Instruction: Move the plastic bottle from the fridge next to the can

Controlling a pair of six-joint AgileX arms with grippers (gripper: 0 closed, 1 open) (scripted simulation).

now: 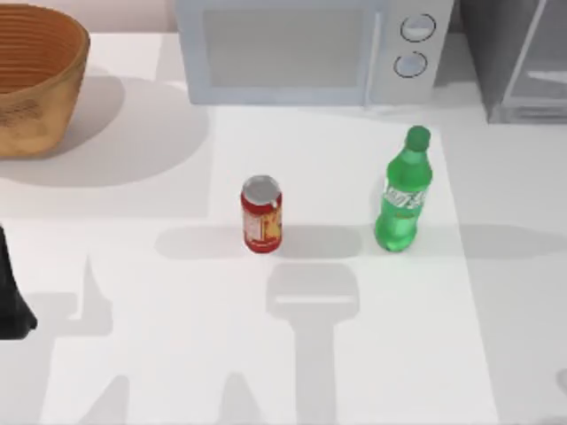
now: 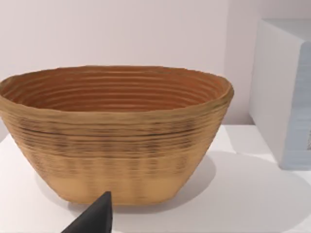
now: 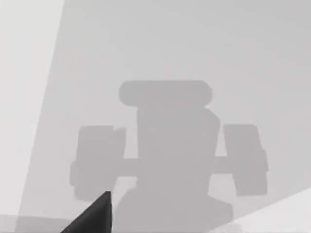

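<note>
A: Where is the plastic bottle (image 1: 404,197) now?

B: It stands upright on the worktop (image 1: 133,266), out in the open right of centre, in front of the microwave (image 1: 310,49). The fridge (image 1: 523,57) sits at the far right corner, well apart from it. The can (image 1: 261,213) stands upright near the middle, to the bottle's left, with bare worktop between the 2.

A: Which way does the bottle point?

B: Its long axis is vertical, cap (image 1: 417,137) up, label band facing the near edge.

A: And the arms?

B: The left arm (image 1: 13,297) sits at the left edge, its wrist view facing the basket (image 2: 116,131) in the far left corner. I cannot tell whether either tool is open or closed; each wrist view gives just 1 dark tip. The right wrist view looks at bare worktop with a shadow on it.

A: So what decides the next move?

B: I judge that the bottle lies on the right half, so the right arm is likelier the nearer one, and the gap to close runs leftward toward the can.
</note>
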